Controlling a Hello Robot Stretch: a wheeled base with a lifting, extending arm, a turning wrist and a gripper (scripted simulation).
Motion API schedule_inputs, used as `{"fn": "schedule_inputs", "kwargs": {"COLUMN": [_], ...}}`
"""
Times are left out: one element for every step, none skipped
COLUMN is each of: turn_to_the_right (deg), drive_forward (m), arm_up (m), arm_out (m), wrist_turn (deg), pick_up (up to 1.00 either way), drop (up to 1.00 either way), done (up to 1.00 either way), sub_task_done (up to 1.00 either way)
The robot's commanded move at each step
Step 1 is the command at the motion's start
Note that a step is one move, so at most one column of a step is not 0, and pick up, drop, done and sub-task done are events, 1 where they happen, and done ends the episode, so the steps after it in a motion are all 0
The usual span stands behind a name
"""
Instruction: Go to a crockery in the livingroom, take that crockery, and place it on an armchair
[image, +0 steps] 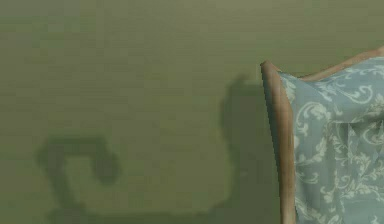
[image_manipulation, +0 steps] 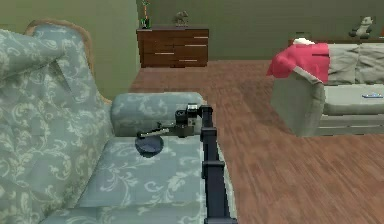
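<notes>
While on one armchair (image_manipulation: 128, 188), one disc (image_manipulation: 149, 145)

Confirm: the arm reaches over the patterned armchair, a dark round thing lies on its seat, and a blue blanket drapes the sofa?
Not quite. The arm side view shows the blanket on the sofa is red, not blue. The arm does reach over the patterned armchair, with a dark round thing on its seat.

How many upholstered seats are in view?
2. A blue floral armchair at the arm side view's left, likely the same one at the forward view's right edge, and a beige sofa with a red throw at its right. Others may be hidden.
</notes>
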Motion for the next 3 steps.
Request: {"fn": "schedule_inputs", "kwargs": {"turn_to_the_right": [0.0, 0.0, 0.0], "drive_forward": [0.0, 0.0, 0.0], "arm_up": [0.1, 0.0, 0.0], "arm_out": [0.0, -0.08, 0.0], "wrist_turn": [0.0, 0.0, 0.0], "pick_up": [0.0, 0.0, 0.0], "drop": [0.0, 0.0, 0.0], "done": [0.0, 0.0, 1.0], "sub_task_done": [0.0, 0.0, 0.0]}}
